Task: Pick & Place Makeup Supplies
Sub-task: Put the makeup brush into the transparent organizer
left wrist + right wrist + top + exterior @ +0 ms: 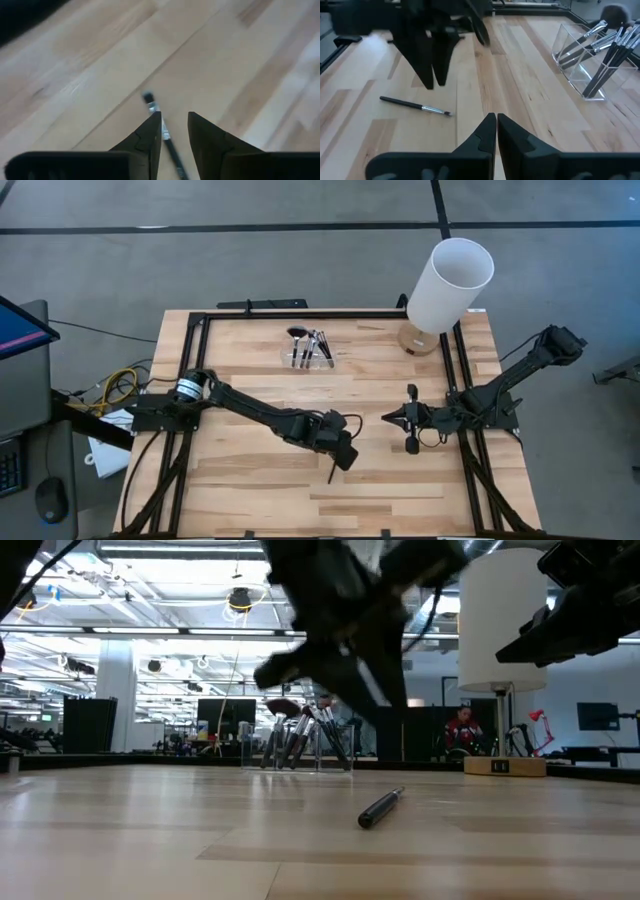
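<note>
Black-handled makeup brush (pixel 414 105) lies flat just under the left gripper (pixel 174 131), whose parted fingers straddle it ungrasped; lower squarely, then close mid-handle. Right gripper (pixel 496 118) waits clenched, empty.

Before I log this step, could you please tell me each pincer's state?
Left pincer: open above the brush on the table, holding nothing.
Right pincer: closed, empty.

We see one slim makeup brush with a thin black handle, silver ferrule and small dark tip (pixel 415 105) lying flat on the wood in the lower middle of the overhead frame. The other black-handled brushes (pixel 309 346), one with a fluffy dark head, stand leaning together at upper centre.
</note>
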`<act>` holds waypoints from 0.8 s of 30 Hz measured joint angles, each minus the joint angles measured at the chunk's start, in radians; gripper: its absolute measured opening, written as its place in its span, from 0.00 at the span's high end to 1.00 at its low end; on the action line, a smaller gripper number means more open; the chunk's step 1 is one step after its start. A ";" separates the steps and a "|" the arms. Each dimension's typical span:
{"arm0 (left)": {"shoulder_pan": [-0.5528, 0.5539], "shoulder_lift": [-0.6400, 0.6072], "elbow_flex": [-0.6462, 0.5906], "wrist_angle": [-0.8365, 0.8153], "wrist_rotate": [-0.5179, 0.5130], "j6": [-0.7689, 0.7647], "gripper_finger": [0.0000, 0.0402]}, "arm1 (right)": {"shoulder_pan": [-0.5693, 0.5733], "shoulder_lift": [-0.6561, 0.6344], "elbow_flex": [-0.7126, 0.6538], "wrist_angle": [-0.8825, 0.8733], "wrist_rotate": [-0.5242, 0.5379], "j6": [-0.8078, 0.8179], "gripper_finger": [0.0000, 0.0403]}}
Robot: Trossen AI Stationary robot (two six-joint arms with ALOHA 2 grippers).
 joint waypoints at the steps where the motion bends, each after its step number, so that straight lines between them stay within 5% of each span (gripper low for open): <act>1: 0.007 0.012 0.000 -0.001 0.023 0.000 0.77 | 0.000 0.000 0.000 -0.003 0.000 0.000 0.98; 9: 0.025 0.035 0.000 0.008 0.148 0.024 0.74 | 0.000 0.000 0.000 -0.010 0.000 0.001 0.98; 24: 0.048 0.043 0.000 -0.029 0.155 0.002 0.55 | 0.000 0.000 0.000 -0.010 0.000 0.010 0.98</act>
